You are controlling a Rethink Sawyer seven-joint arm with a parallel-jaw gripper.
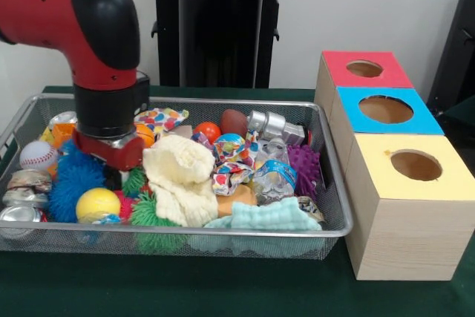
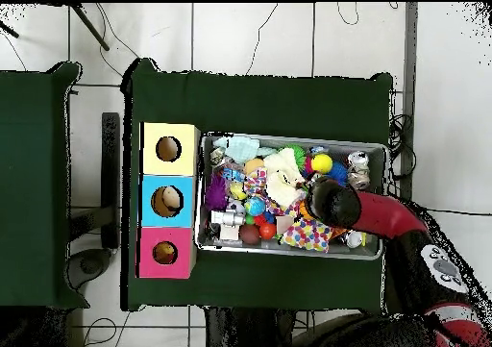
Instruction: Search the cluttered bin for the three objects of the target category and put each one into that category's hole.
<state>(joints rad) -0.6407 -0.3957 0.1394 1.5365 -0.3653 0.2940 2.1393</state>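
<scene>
The wire-mesh bin [image 1: 185, 234] is full of clutter; it also shows in the overhead view [image 2: 288, 254]. My gripper [image 1: 111, 162] reaches down into the bin's left part in the front view, between a blue spiky ball [image 1: 74, 180] and a cream knitted soft piece [image 1: 178, 176]. Its tips are buried in the clutter. From above, the gripper [image 2: 322, 201] is over the bin's right half. An orange-brown soft thing [image 1: 236, 198] peeks out under crumpled wrappers. No pale yellow plush toy shows clearly. The red-topped hole [image 1: 364, 68] is on the far box [image 2: 164, 253].
Blue-topped hole [image 1: 385, 109] and yellow-topped hole [image 1: 415, 165] sit nearer on the same wooden box row. The bin also holds a baseball [image 1: 37, 155], yellow ball [image 1: 97, 203], green spiky ball [image 1: 152, 217], purple spiky ball [image 1: 304, 168], crushed cans [image 1: 22, 191] and mint cloth [image 1: 271, 217].
</scene>
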